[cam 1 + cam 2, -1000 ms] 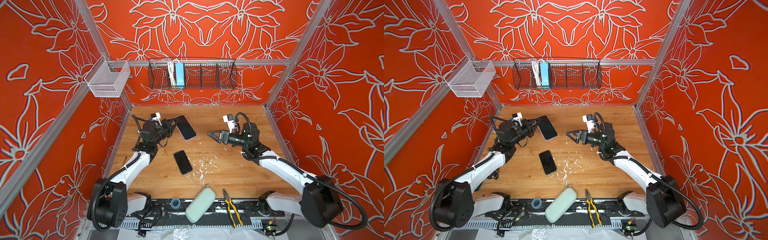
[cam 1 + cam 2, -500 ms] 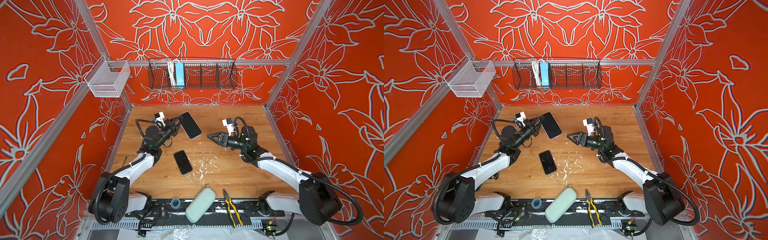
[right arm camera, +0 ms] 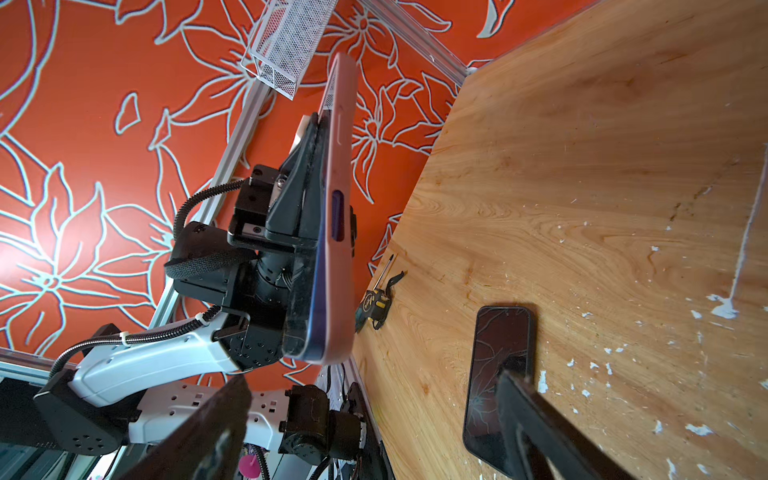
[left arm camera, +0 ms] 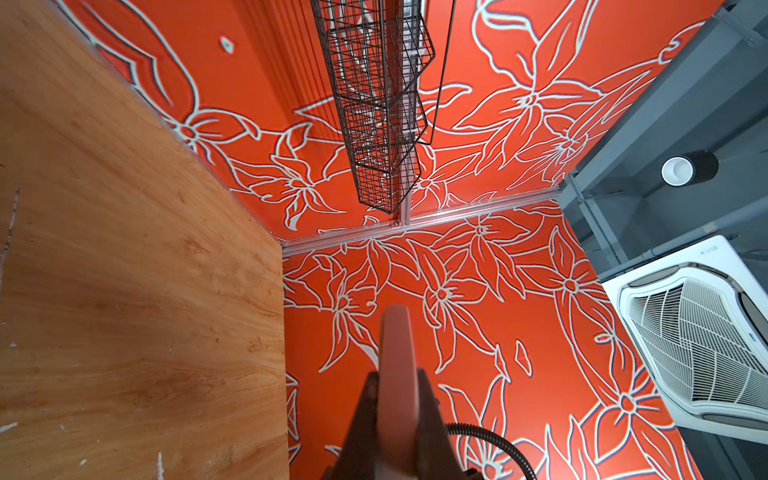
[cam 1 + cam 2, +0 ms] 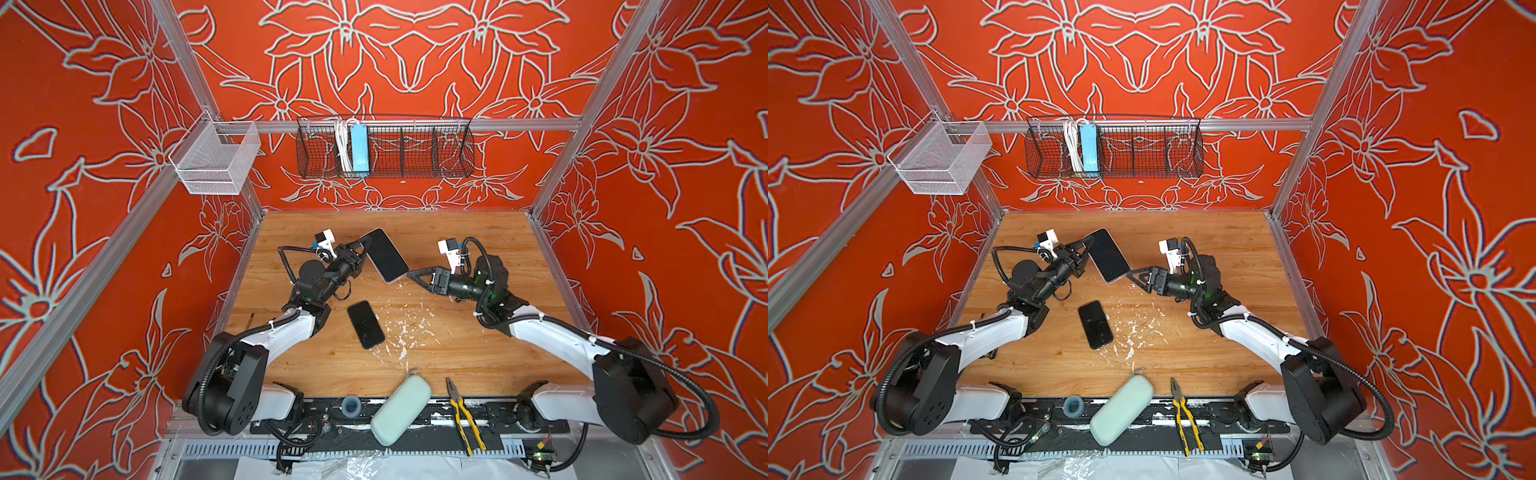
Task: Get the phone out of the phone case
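Since a second ago, both hands have drawn toward mid-desk.

Both top views: my left hand pinches the phone, lifted above the desk. My right hand, spread, sits just right of it.

Left wrist: fingers clamp the pink case edge-on.

Right wrist: my spread right hand faces the cased phone. A second phone lies flat on the desk.

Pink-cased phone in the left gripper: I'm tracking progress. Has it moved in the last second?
Yes. The pink-cased phone, in the left gripper, has shifted rightward toward the right gripper, judged against the bare black phone lying on the wooden table.
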Controlling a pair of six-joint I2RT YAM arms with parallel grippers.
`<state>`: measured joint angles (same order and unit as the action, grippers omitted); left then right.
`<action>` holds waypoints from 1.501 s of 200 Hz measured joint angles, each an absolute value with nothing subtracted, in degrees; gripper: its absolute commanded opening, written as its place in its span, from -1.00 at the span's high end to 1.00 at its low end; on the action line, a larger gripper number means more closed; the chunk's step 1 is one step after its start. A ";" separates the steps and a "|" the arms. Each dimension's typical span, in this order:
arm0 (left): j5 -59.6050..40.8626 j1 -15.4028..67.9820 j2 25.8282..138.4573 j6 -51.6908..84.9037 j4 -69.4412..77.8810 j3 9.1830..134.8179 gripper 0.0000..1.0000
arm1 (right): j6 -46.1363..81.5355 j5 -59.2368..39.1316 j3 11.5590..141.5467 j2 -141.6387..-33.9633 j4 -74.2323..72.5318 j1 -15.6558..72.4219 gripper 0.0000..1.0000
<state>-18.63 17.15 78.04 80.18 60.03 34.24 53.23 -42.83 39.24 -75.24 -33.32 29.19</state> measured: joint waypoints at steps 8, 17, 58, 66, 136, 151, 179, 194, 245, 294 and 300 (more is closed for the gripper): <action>-18.33 17.37 78.37 80.23 60.84 34.06 1.00 | 53.28 -42.54 39.24 -75.79 -33.61 29.43 -0.87; -18.02 17.56 78.74 80.36 61.84 33.78 1.00 | 53.30 -42.37 39.24 -76.27 -33.74 29.69 -0.87; -17.28 17.74 80.66 81.06 64.88 32.34 1.00 | 53.34 -41.91 39.27 -76.82 -34.35 30.15 -0.85; -17.12 17.74 80.86 81.06 65.08 32.21 1.00 | 53.34 -41.80 39.29 -76.90 -34.61 30.15 -0.84; -16.64 17.74 81.08 81.06 66.02 32.12 1.00 | 53.41 -40.60 39.53 -78.54 -36.03 31.42 -0.79; -16.56 17.74 81.08 81.03 66.15 32.12 1.00 | 53.43 -40.07 39.53 -78.54 -36.73 31.75 -0.79; -16.51 17.74 81.06 81.01 66.08 32.12 1.00 | 53.45 -39.51 39.44 -78.54 -37.52 32.21 -0.77; -16.51 17.74 81.06 81.01 66.06 32.12 1.00 | 53.47 -39.29 39.24 -78.54 -37.91 32.38 -0.76; -16.51 17.76 80.95 80.99 66.04 32.16 1.00 | 54.11 -37.95 36.84 -78.28 -38.41 32.86 -0.73; -16.49 18.41 80.88 80.97 65.91 32.60 1.00 | 54.33 -37.26 35.73 -77.14 -38.44 32.88 -0.72; -16.49 18.52 80.84 80.97 65.87 32.60 1.00 | 54.35 -37.26 35.73 -77.14 -38.44 32.97 -0.72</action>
<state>-16.49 18.52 80.84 80.97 65.87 32.60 54.35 -37.26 35.73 -77.14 -38.44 32.97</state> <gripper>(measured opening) 0.096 0.863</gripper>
